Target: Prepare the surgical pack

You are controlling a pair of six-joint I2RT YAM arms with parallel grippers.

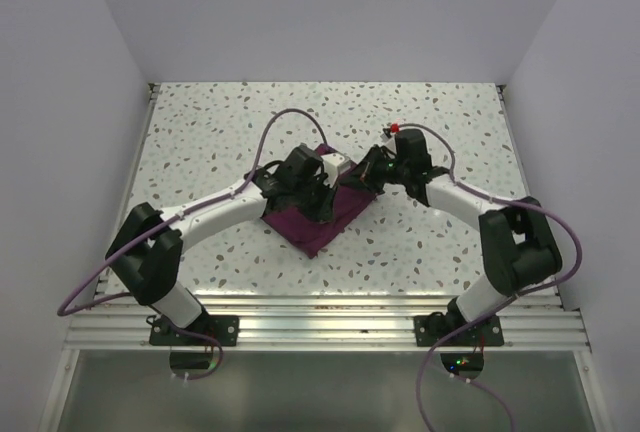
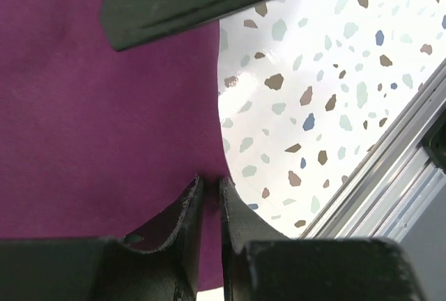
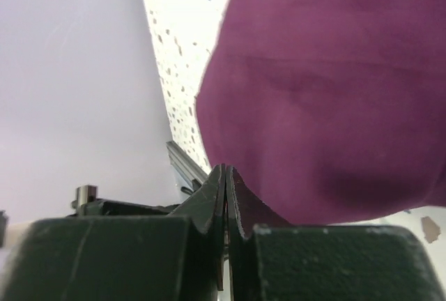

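The dark-purple cloth (image 1: 318, 227) lies bunched and folded over in the middle of the speckled table (image 1: 200, 132). My left gripper (image 1: 322, 200) is over its middle. In the left wrist view the left gripper (image 2: 211, 179) is shut on a fold of the cloth (image 2: 104, 120), with purple showing between the fingertips. My right gripper (image 1: 366, 174) is at the cloth's right corner. In the right wrist view the right gripper (image 3: 226, 168) is pressed shut at the edge of the raised cloth (image 3: 327, 92). The steel tray, gauze, scissors and tweezers are hidden or out of view.
A ribbed aluminium rail (image 1: 330, 317) runs along the near table edge and also shows in the left wrist view (image 2: 390, 175). White walls close in the left, right and back. Purple cables loop off both arms. Something small and white (image 1: 337, 164) sits by the left wrist.
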